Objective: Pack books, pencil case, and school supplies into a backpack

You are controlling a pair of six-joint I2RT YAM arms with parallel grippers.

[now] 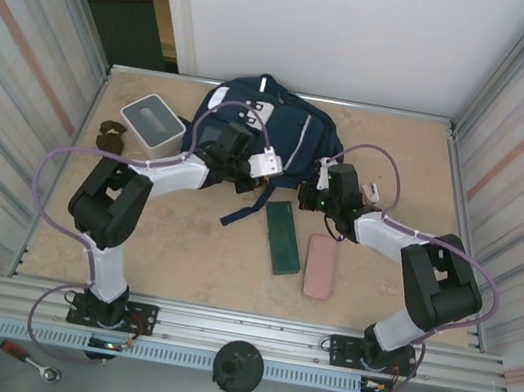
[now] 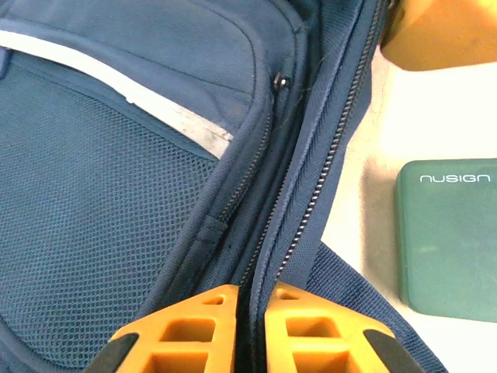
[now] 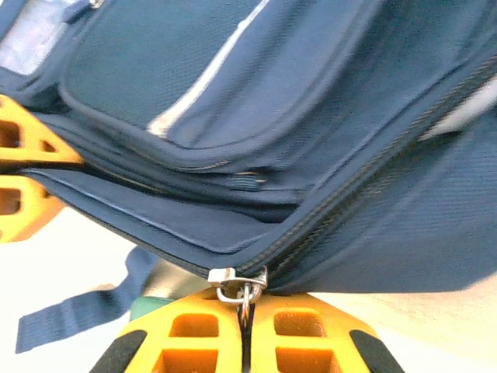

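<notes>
The backpack (image 1: 255,119), navy with white trim, lies flat on the far middle of the counter (image 1: 399,169), not yet opened for packing. Both arms reach in to its near edge. The left arm's jaws are clenched on the fabric lip beside the backpack's zipper (image 2: 311,202), the seam running between the two orange fingers (image 2: 186,334). The right arm's jaws are clenched on the metal zipper pull (image 3: 242,286) at the backpack's lower right edge. A green case (image 1: 282,237) sits just in front of the backpack, a pink case (image 1: 321,265) a little further forward, and a white-and-grey box (image 1: 153,124) just to the backpack's left.

The step in hand looks like unzipping. The small pull could slip out of the right jaws if tugged at an angle to the zipper line. If the left pinch gives way, the whole backpack would likely drag along instead of opening, and could shove the green case. The teeth may also snag on loose fabric at the curve.
</notes>
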